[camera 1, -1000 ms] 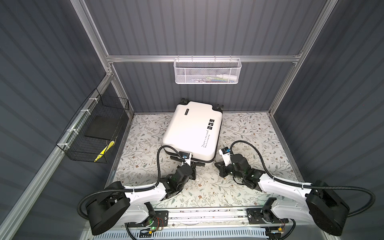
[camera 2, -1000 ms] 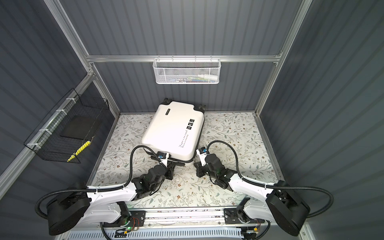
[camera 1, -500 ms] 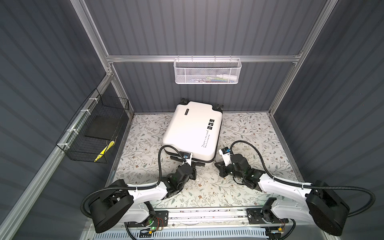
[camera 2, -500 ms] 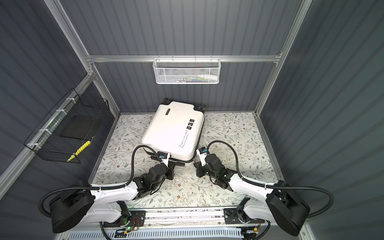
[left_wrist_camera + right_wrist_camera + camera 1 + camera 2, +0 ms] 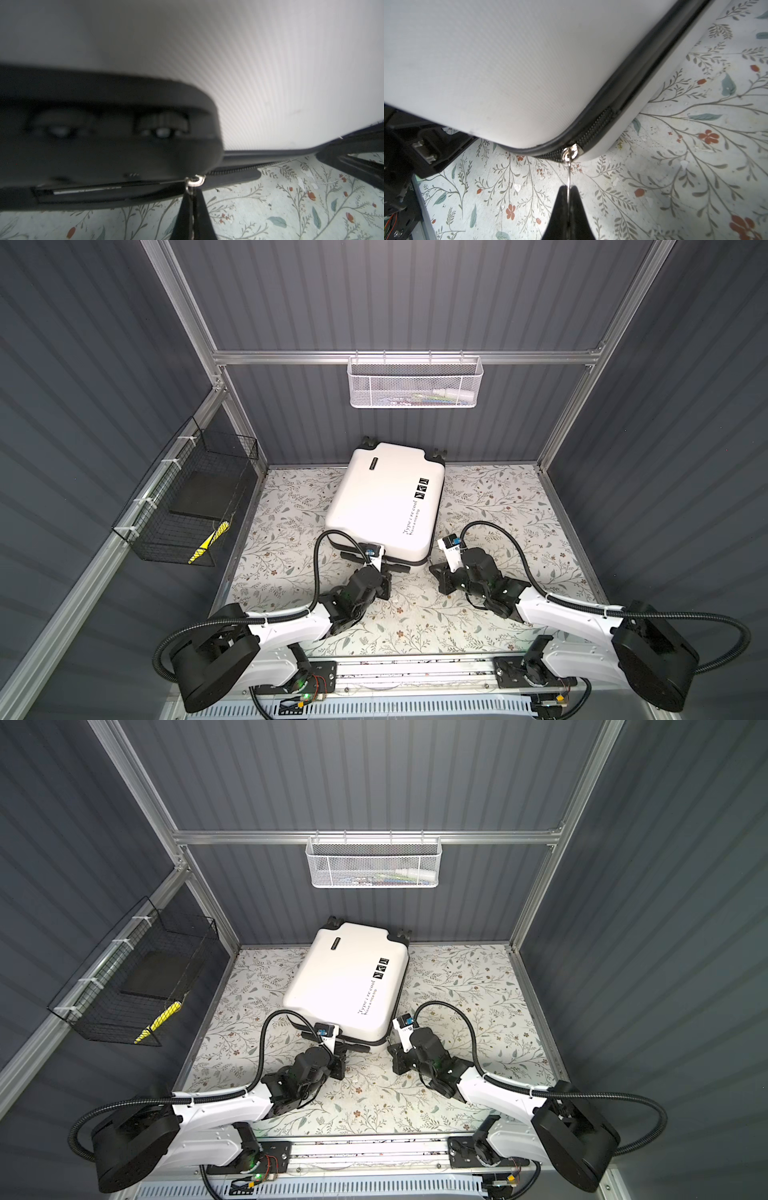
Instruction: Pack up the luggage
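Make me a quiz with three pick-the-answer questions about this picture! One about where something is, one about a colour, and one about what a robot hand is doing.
1. Where does the white mesh basket hang?
A. On the back wall
B. On the left wall
C. On the flowery table

2. What colour is the shell of the luggage?
A. Red
B. White
C. Green

3. What is the right gripper doing?
A. Standing wide open
B. Holding a basket
C. Pinching a zipper pull

Answers:
1 A: both top views show it high on the back wall, above the luggage.
2 B: the shell is white, with black lettering on it.
3 C: in the right wrist view its fingertips are shut on the thin metal pull.
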